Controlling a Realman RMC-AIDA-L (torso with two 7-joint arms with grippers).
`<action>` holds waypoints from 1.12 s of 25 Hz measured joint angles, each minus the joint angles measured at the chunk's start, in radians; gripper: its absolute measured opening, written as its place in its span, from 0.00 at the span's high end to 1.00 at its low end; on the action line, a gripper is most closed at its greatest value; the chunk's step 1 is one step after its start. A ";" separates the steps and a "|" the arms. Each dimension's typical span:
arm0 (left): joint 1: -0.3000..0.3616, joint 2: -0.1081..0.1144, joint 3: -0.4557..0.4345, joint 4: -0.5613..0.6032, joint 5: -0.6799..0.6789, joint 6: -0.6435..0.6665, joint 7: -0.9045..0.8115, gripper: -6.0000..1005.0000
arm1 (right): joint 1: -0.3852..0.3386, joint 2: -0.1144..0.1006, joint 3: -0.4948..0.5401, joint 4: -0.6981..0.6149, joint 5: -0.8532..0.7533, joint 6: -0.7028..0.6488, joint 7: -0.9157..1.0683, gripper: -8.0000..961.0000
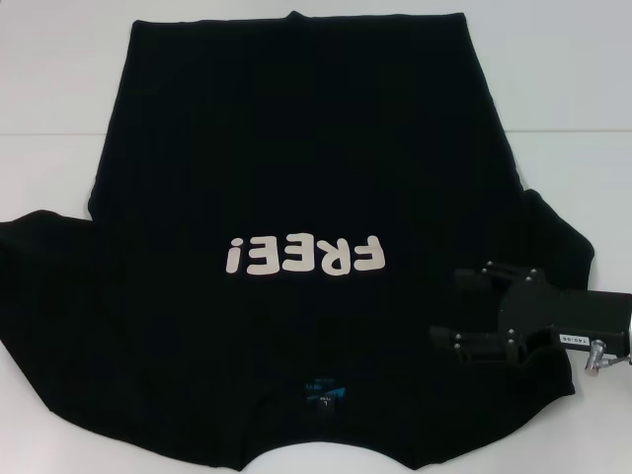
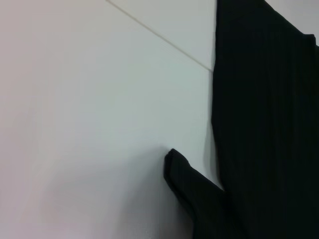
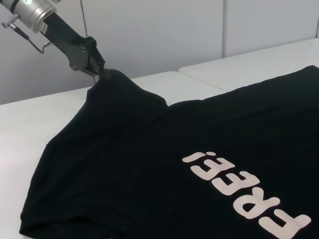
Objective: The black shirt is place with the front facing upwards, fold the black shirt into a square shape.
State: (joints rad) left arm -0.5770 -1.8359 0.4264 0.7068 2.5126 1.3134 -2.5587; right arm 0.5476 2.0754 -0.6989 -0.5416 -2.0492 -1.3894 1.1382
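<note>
Head view shows you the black shirt (image 1: 296, 178) spread across the white counter (image 1: 59, 79), right gripper (image 1: 462, 311) over its right sleeve, jaws apart. Only the right wrist view shows the left gripper (image 3: 99, 71) clamped on a lifted sleeve.

The right gripper (image 1: 446, 306) reaches in from the right edge of the head view, held low and roughly level, its two black fingers (image 1: 476, 277) pointing toward the robot's left with a gap between them — spread, nothing held between them. Its silver wrist sits at the frame's edge. The left gripper (image 3: 99, 72) shows only in the right wrist view, angled downward, its fingertips pinched together on a raised peak of the black shirt (image 3: 164, 149).
</note>
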 joint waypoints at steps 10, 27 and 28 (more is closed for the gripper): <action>-0.051 -0.004 -0.002 0.013 -0.017 0.098 -0.006 0.98 | 0.004 0.000 0.001 0.004 -0.001 0.001 0.000 0.02; -0.102 -0.123 0.002 -0.006 -0.086 0.146 0.123 0.93 | 0.005 0.005 -0.004 0.001 -0.001 0.001 0.000 0.02; -0.100 -0.123 0.000 -0.025 -0.109 0.147 0.142 0.92 | 0.005 0.006 -0.003 0.001 -0.001 0.001 0.000 0.02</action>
State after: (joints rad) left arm -0.6773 -1.9594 0.4264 0.6815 2.4036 1.4600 -2.4171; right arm 0.5522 2.0811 -0.7018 -0.5403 -2.0503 -1.3883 1.1383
